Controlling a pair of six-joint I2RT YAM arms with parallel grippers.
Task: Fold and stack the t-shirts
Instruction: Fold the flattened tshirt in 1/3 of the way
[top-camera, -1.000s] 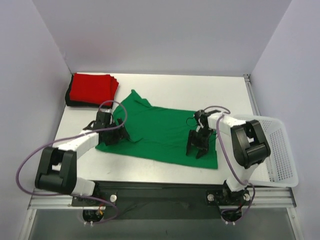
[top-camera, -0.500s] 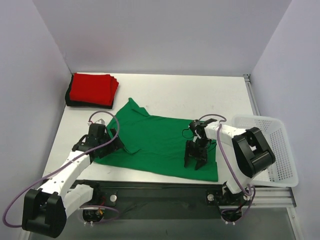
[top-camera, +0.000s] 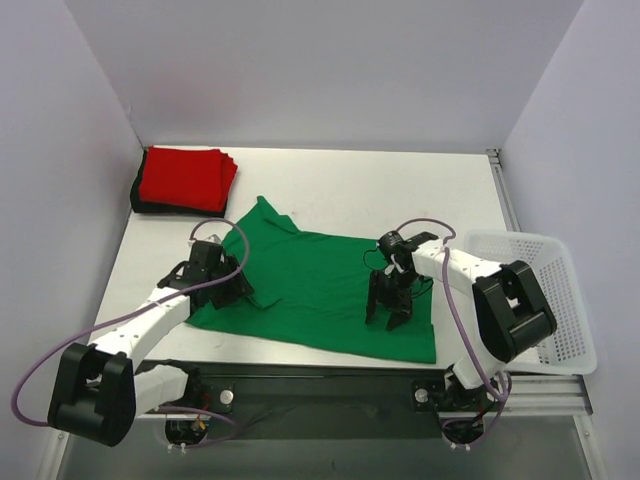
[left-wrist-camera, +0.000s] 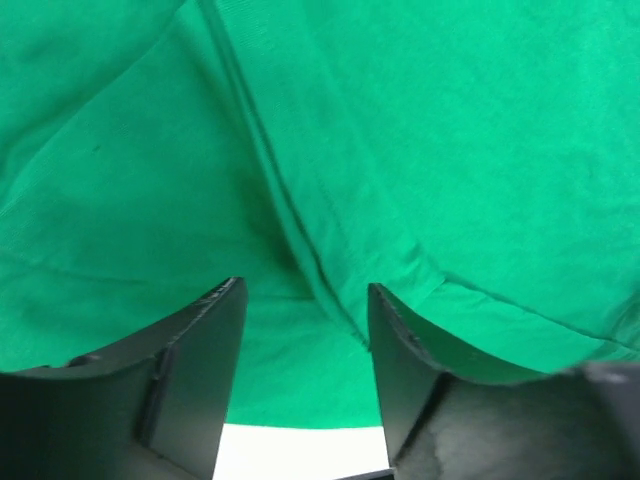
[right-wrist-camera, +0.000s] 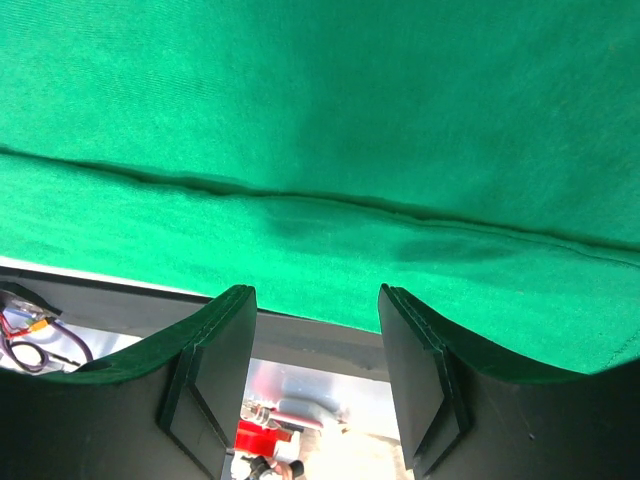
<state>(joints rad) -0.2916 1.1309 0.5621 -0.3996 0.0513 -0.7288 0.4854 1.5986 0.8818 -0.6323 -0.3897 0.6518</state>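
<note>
White worktop (top-camera: 350, 180) inside a pale-walled enclosure carries all items. The green t-shirt (top-camera: 320, 275) lies flat at centre, towards the near edge. A folded red t-shirt (top-camera: 185, 178) sits on a black t-shirt (top-camera: 137, 198) at the far-left corner, only slightly apart from the green one, and a mesh basket (top-camera: 560, 300) stands at the right edge. The left hand (top-camera: 228, 285) is down over the shirt's left end. Its jaws are released and apart, with a raised sleeve seam (left-wrist-camera: 300, 230) running between them, approx. centred, nothing clamped. The right hand (top-camera: 388, 312) is down on the right half near the stitched hem (right-wrist-camera: 300, 205), jaws likewise apart, no cloth pinched. Risks, as judged: (1) the left hand may clench on the seam ridge only, i.e. one layer, so the lift drags the cloth and bunches it instead of folding it; (2) the near-right corner lies at the worktop's near edge, so a pull towards the bases could slide it off; (3) the hands sit at unequal depth, so a joint lift may give a skewed fold line. Long axis runs left-right, skewed, with the right end nearer the bases. A pointed flap at the far-left corner points towards the red t-shirt. Neck opening not identifiable, so top vs. bottom cannot be confirmed.
</note>
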